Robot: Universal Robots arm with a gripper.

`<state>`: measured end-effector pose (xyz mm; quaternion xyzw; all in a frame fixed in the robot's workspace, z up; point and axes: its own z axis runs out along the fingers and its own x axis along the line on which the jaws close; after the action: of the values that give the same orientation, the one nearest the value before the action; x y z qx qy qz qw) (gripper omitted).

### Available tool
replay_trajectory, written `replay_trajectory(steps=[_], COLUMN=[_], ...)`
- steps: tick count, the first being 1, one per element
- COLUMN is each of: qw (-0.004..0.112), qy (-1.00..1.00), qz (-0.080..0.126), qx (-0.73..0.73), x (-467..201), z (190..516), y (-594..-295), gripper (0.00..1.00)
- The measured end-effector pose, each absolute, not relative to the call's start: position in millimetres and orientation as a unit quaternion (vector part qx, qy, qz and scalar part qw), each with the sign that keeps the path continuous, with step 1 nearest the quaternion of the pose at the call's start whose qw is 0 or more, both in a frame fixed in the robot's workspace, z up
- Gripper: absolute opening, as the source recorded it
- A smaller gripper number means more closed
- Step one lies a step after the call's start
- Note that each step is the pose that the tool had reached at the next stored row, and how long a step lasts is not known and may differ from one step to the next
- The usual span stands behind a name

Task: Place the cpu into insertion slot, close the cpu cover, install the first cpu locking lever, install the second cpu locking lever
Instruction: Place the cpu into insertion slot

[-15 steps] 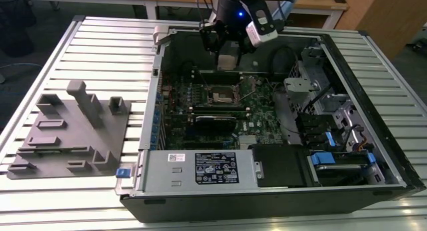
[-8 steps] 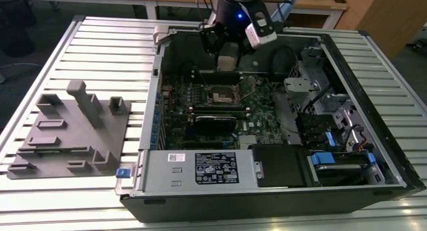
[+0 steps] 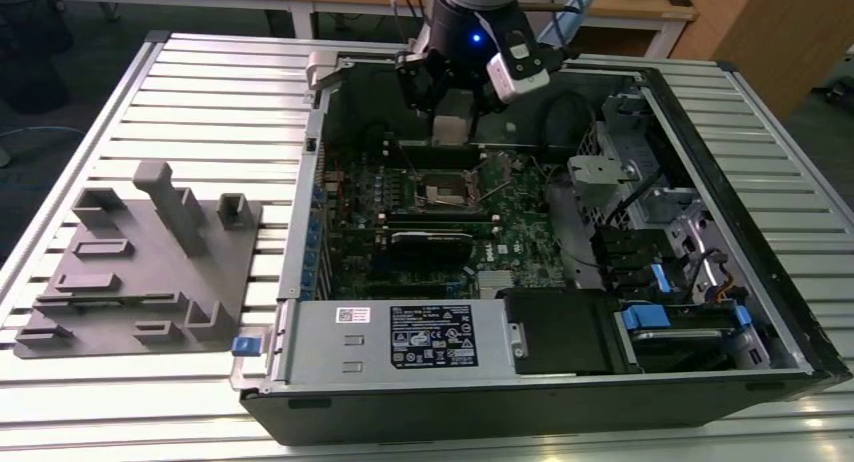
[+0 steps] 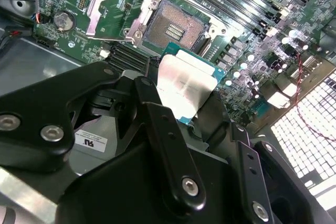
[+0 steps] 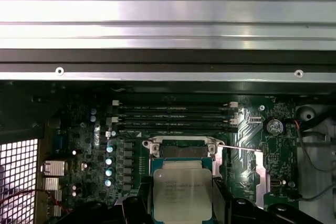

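Nothing printed here can be read. A rectangular black-and-white label point(image 3: 433, 336) sits on the grey metal housing at the near side of the case. Faint lines of print cross the small flat silver-grey cpu point(image 5: 182, 195).

A: PC case point(image 3: 534, 382)?
B: On counter point(image 3: 214, 72); fixture block point(image 3: 134, 272) at exterior view's left of it.
A: Cpu point(image 5: 182, 187)?
B: In end effector point(image 5: 182, 205), over board point(image 5: 79, 145) inside case; socket point(image 5: 184, 150) btwn it & memory slots point(image 5: 173, 116).
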<state>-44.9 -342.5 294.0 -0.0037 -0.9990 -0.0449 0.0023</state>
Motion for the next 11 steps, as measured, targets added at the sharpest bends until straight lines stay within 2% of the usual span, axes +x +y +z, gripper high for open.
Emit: replay_trajectory(steps=[11], qw=[0.002], qy=[-0.999], qz=[-0.045], qx=[-0.004], x=[-48.4], z=[287.8], y=[-342.6], gripper=[0.54])
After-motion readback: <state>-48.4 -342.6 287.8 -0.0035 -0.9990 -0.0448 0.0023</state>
